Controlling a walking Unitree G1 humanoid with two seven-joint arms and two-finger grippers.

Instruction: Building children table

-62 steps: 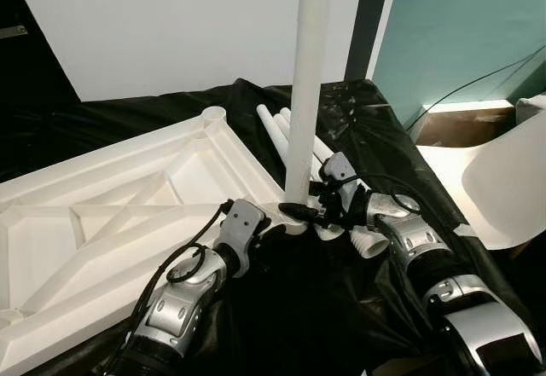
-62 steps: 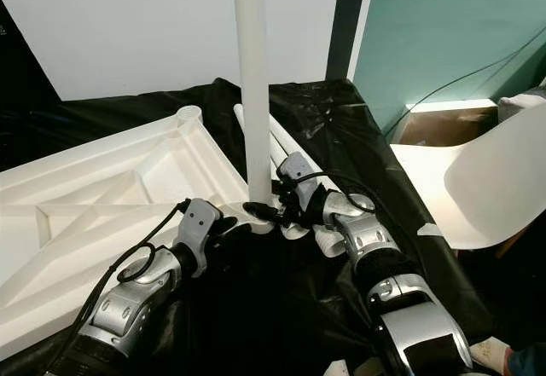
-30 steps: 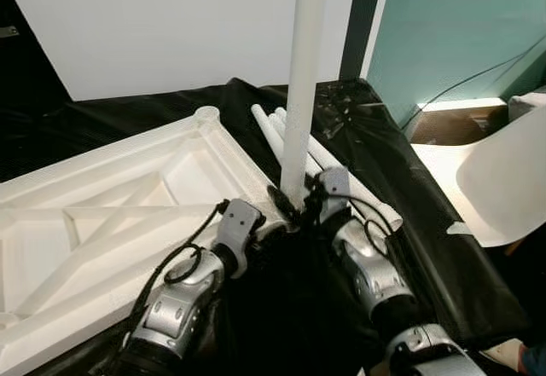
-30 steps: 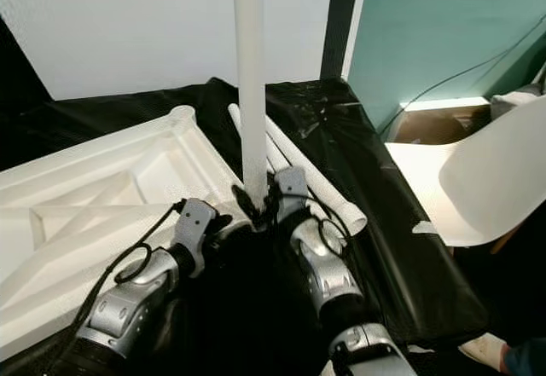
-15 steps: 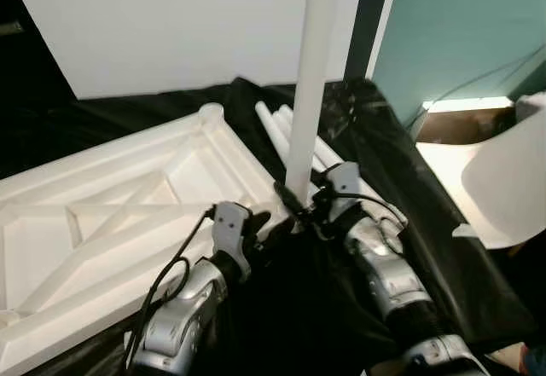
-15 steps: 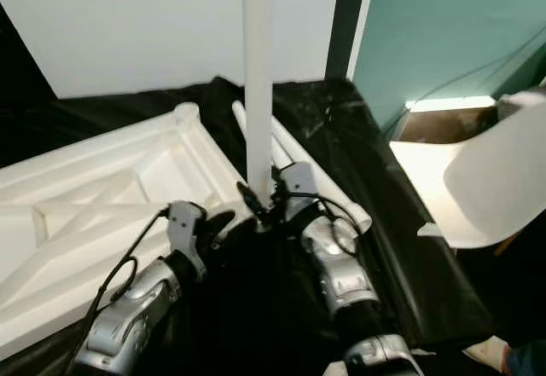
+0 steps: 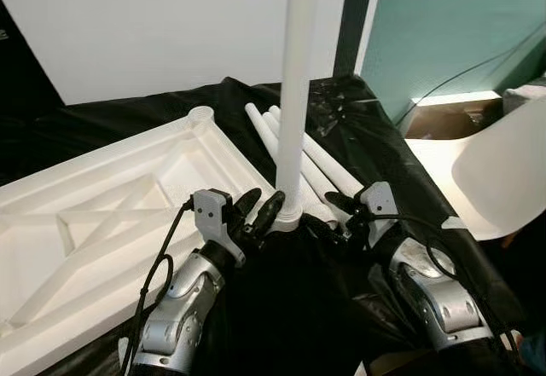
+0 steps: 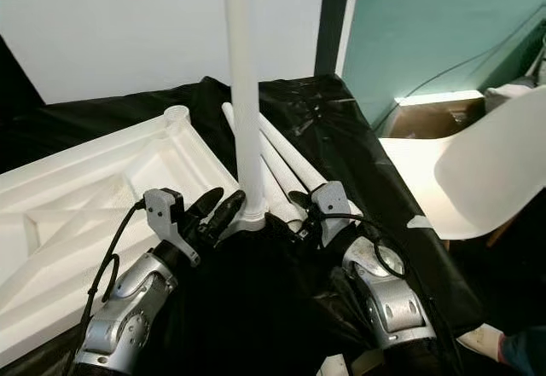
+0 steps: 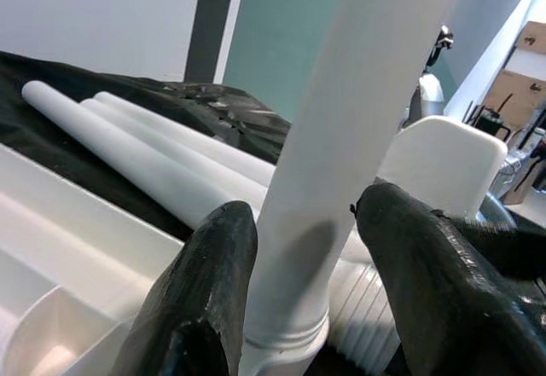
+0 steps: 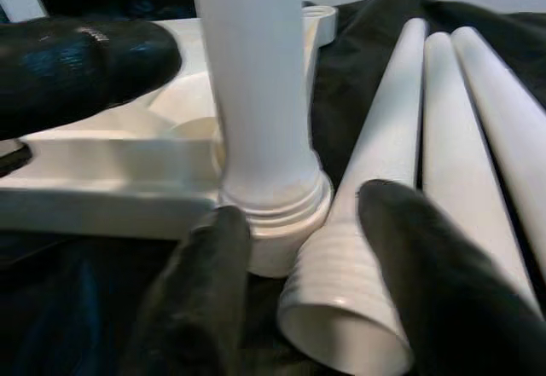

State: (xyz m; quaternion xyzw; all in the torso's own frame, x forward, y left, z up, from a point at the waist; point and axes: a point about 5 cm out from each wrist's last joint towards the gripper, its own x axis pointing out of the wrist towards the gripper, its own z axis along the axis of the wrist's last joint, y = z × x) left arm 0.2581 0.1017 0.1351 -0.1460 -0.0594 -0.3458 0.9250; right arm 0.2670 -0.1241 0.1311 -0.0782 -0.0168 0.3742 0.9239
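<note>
Loosely, the left gripper (image 7: 261, 209) brackets the upright leg (image 7: 294, 103) without clamping; right gripper (image 10: 307, 265) gapes empty nearby. Unseated threads could topple it off the tabletop (image 7: 102, 205).

The upturned tabletop (image 7: 102, 197) was plain white, its ribbed underside forming a pattern of crossing diagonals. The upright leg (image 7: 294, 95) and the three loose legs (image 7: 320, 167) beside it were the same white, ridged with fine rings at their ends. Glossy black sheeting (image 7: 341, 299) lay beneath them. Both arms were silver with black cables; the left gripper (image 7: 260, 210) and right gripper (image 7: 341, 207) had black fingers. The wall (image 7: 153, 26) was white, a panel (image 7: 444, 26) teal, the chair (image 7: 503, 171) white.
</note>
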